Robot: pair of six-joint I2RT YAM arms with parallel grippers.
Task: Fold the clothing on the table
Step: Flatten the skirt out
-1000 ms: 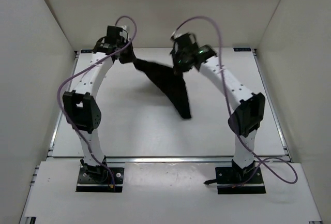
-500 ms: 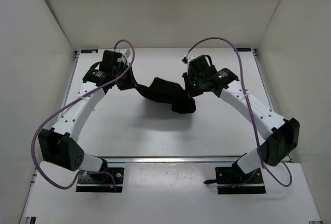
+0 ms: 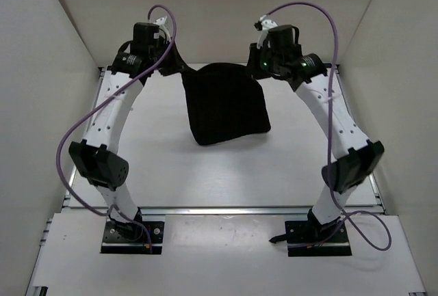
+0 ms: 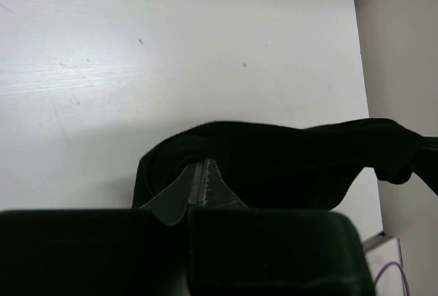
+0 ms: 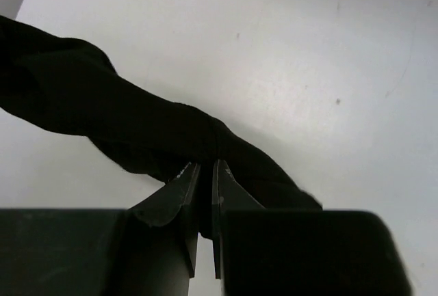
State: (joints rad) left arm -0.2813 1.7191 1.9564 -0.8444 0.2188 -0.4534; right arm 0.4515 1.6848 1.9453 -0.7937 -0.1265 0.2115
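Observation:
The clothing [image 3: 226, 104] is a plain black garment that hangs stretched between both grippers above the far half of the white table [image 3: 171, 166]. My left gripper [image 3: 179, 70] is shut on its upper left corner, and in the left wrist view the fingertips [image 4: 202, 165] pinch the black cloth [image 4: 287, 166]. At the upper right corner my right gripper [image 3: 260, 72] is shut on the fabric, and the right wrist view shows its jaws [image 5: 205, 167] clamping a fold of the clothing [image 5: 116, 118]. The lower edge hangs near the table's middle.
White walls [image 3: 48, 70] close in the table on the left, back and right. Thin metal rails [image 3: 226, 208] run along the table's edges. Both arm bases [image 3: 130, 231] sit at the near edge, with purple cables [image 3: 68, 152] looping beside the arms.
Both grippers rose and moved toward the back, spreading apart. The clothing went from a bunched lump low between them to a flat sheet hanging stretched out.

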